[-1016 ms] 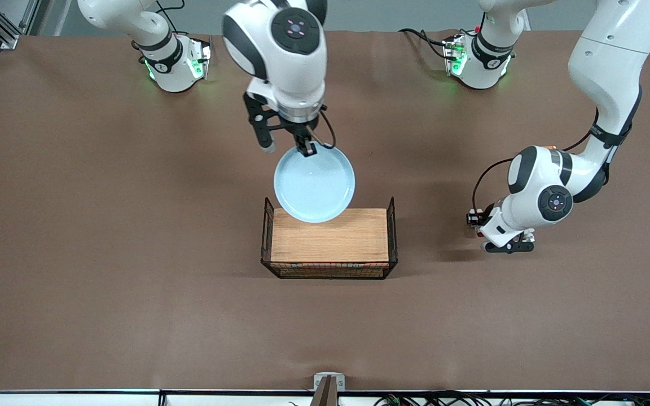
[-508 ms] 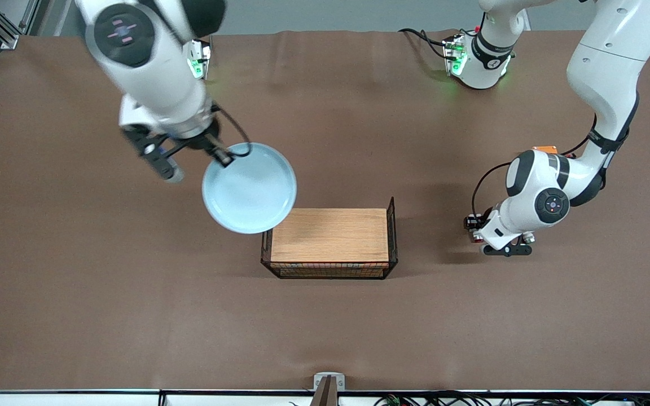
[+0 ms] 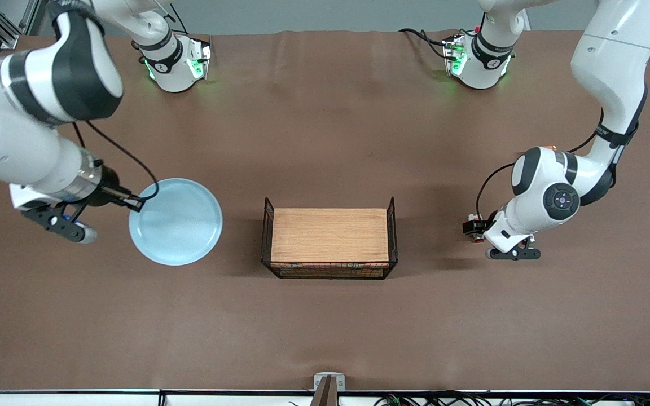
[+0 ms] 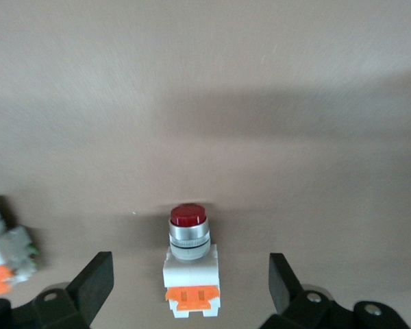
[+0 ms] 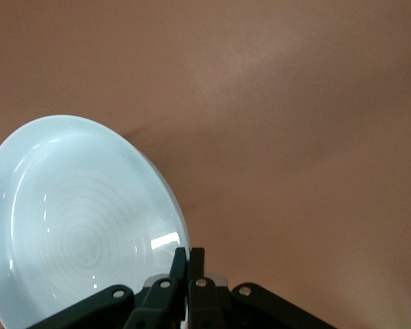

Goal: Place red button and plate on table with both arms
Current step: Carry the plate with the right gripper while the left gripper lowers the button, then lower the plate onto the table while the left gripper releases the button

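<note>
Plate aloft, button already down

The right gripper [image 3: 133, 204] pinches the plate [image 3: 176, 221] by its rim, over the bench [image 3: 325, 327] at the right arm's end. The left gripper [image 4: 185, 291] is spread wide around the button [image 4: 190, 264], lying on the bench beside the rack [image 3: 330, 237]. A rim pinch may slip, and a careless retreat may nudge the button.

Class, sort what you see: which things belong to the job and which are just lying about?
Job:
- red button, between the open left gripper fingers
- plate, rim pinched by the right gripper
- table

Lying about:
- wooden-topped wire rack
- second white-orange part
</note>
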You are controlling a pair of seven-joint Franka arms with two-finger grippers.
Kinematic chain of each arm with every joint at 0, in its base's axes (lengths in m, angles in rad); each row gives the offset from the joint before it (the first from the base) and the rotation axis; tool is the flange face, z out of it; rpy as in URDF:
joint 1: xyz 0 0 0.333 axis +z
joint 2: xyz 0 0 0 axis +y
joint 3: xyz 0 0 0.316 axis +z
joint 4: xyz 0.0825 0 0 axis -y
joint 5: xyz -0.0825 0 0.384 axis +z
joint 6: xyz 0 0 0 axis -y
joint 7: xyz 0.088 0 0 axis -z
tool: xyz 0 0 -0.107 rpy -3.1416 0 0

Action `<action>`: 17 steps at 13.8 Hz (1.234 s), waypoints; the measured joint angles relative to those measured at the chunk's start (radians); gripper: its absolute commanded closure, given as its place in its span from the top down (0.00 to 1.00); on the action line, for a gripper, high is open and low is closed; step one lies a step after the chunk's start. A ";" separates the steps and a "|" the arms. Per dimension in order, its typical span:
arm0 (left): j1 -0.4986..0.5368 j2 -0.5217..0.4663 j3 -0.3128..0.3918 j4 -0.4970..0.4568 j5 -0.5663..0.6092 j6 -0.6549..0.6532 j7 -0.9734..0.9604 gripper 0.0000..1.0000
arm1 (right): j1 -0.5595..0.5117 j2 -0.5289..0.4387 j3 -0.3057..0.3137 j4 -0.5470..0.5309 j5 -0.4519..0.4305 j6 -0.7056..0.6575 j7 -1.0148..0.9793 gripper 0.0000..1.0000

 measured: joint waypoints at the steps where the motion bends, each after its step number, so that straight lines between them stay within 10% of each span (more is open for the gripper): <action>1: 0.000 -0.028 -0.001 0.001 0.000 -0.001 0.000 0.99 | -0.037 0.001 0.000 -0.038 0.017 0.048 -0.079 0.02; 10: 0.084 -0.301 -0.001 0.002 -0.077 -0.150 0.102 1.00 | -0.369 0.032 -0.001 -0.422 0.322 0.500 -0.923 0.02; 17: 0.111 -0.466 0.000 0.002 -0.096 -0.275 0.107 1.00 | -0.474 0.200 0.003 -0.449 0.431 0.570 -1.143 0.01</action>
